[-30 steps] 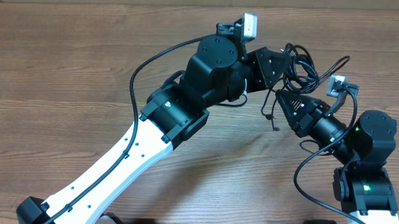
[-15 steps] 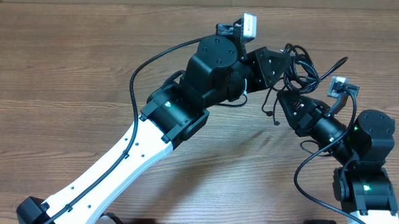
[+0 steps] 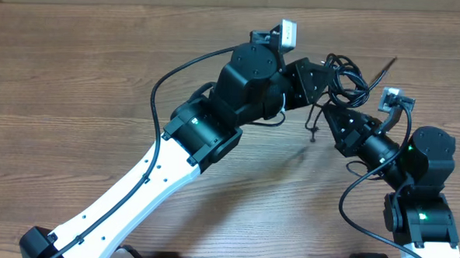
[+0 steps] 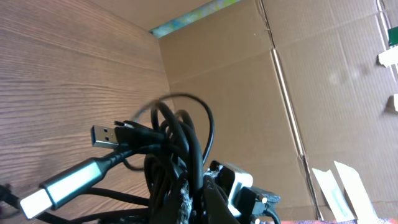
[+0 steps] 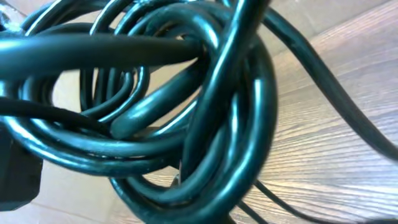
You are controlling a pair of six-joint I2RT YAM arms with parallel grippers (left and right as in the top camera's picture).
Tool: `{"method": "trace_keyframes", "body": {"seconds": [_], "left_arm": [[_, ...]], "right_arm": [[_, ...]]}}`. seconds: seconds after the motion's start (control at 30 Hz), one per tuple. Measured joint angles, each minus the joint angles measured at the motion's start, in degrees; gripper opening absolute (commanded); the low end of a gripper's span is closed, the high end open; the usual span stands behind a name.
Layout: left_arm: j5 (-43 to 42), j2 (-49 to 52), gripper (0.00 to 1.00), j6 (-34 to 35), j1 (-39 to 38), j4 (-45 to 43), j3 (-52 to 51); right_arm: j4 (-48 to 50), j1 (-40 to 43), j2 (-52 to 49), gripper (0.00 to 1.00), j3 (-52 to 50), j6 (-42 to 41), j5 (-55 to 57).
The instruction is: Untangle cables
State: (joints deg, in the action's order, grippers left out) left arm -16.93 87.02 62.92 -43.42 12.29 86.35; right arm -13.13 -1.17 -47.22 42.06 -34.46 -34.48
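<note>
- Cables (image 3: pixel 349 78) sit knotted at the tip of the left claw (image 3: pixel 328 76), which is closed on them.
- Right claw (image 3: pixel 328 112) is closed too, nearest and just below the knot (strand pinched? cannot tell).

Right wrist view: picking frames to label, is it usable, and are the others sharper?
Right wrist: cables fill the frame, too close, soft with glare streaks. Left wrist: silvery plug blurred, cables sharper. Overhead: evenly lit, sharp, soft arm shadows.

wood-grain table (image 3: pixel 77 76), cardboard wall (image 4: pixel 249 81) along its far edge
</note>
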Motion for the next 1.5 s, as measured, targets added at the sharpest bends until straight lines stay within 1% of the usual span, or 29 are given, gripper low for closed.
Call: {"method": "trace_keyframes", "body": {"seconds": [0.2,0.4,0.47,0.6,0.7,0.73,0.8,0.83,0.87,0.93,1.0,1.1,1.37,1.47,1.5], "left_arm": [[0.22,0.0,0.04,0.0,0.0,0.13,0.0],[1.7,0.0,0.04,0.0,0.87,0.17,0.0],[1.97,0.0,0.04,0.0,1.64,0.15,0.0],[2.62,0.0,0.04,0.0,2.6,0.13,0.0],[2.6,0.0,0.04,0.0,2.58,0.13,0.0],[2.6,0.0,0.04,0.0,2.58,0.13,0.0],[2.6,0.0,0.04,0.02,2.58,0.15,0.0],[2.6,0.0,0.04,0.0,2.58,0.11,0.0],[2.56,0.0,0.04,0.0,2.58,0.13,0.0],[2.54,0.0,0.04,0.02,2.58,0.11,0.0],[2.51,0.0,0.04,0.02,2.54,0.17,0.0],[2.56,0.0,0.04,0.02,2.36,0.17,0.0],[2.05,0.0,0.04,0.02,0.98,0.2,0.0],[1.88,0.0,0.04,0.02,0.44,0.2,0.0],[1.9,0.0,0.04,0.02,0.37,0.17,0.0]], "right_arm": [[-1.64,0.0,0.0,0.04,0.0,0.0,0.07],[-8.02,0.0,0.02,0.04,0.04,0.2,1.03],[-10.32,0.0,0.0,0.04,0.04,0.17,2.45],[-18.36,0.0,-0.02,0.04,0.07,0.17,8.57],[-18.8,0.0,-0.04,0.04,0.07,0.63,10.6],[-18.01,0.0,-0.04,0.1,0.07,1.09,10.67],[-14.97,0.0,-0.04,0.3,0.07,1.95,10.05],[-13.81,0.0,-0.04,0.34,0.07,2.45,9.7],[-12.41,0.0,-0.04,0.41,0.07,2.89,9.03],[-9.66,0.02,-0.04,0.49,0.11,2.97,7.58],[-6.4,0.02,-0.04,0.53,0.11,3.28,4.74],[-3.58,0.02,0.02,0.53,0.11,3.23,1.73],[-3.19,0.0,0.0,0.52,0.11,3.06,1.09],[-3.17,0.0,-0.17,0.4,0.11,1.99,4.33],[-3.21,0.0,-0.37,0.38,0.11,1.42,5.51]]}}
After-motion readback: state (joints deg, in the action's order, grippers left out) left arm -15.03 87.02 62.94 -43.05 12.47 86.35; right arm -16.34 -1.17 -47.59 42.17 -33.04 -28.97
